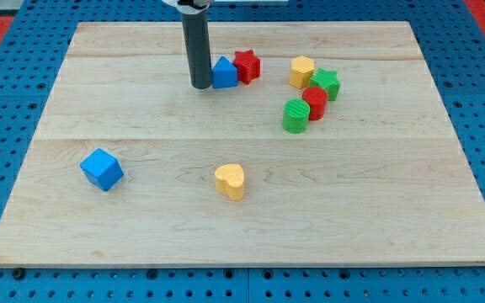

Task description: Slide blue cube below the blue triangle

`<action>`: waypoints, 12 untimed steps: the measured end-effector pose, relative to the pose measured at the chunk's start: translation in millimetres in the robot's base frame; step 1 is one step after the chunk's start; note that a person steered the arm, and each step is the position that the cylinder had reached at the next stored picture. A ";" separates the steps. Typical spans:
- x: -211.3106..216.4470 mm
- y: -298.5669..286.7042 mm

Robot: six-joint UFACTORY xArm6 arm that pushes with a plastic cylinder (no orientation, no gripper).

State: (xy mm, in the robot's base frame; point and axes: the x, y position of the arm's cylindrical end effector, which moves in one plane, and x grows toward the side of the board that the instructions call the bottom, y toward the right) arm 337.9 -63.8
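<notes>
The blue cube [102,169] lies on the wooden board at the view's lower left. The blue triangle [224,72] sits near the view's top middle, touching a red star [247,65] on its right. My tip [201,85] stands right against the blue triangle's left side, far up and to the right of the blue cube.
A yellow heart [231,181] lies below the middle. At the upper right sits a cluster: a yellow block [302,71], a green star [326,83], a red cylinder [314,103] and a green cylinder [295,116]. The board [394,210] rests on a blue pegboard.
</notes>
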 end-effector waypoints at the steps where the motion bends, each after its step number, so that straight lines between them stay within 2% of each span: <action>1: 20.0 -4.2; 5: 211.1 -8.2; 6: 234.6 -48.1; 7: 230.8 -95.0; 9: 174.9 -99.4; 10: 160.7 -105.4; 12: 160.7 -106.2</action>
State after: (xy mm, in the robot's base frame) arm 498.6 -170.0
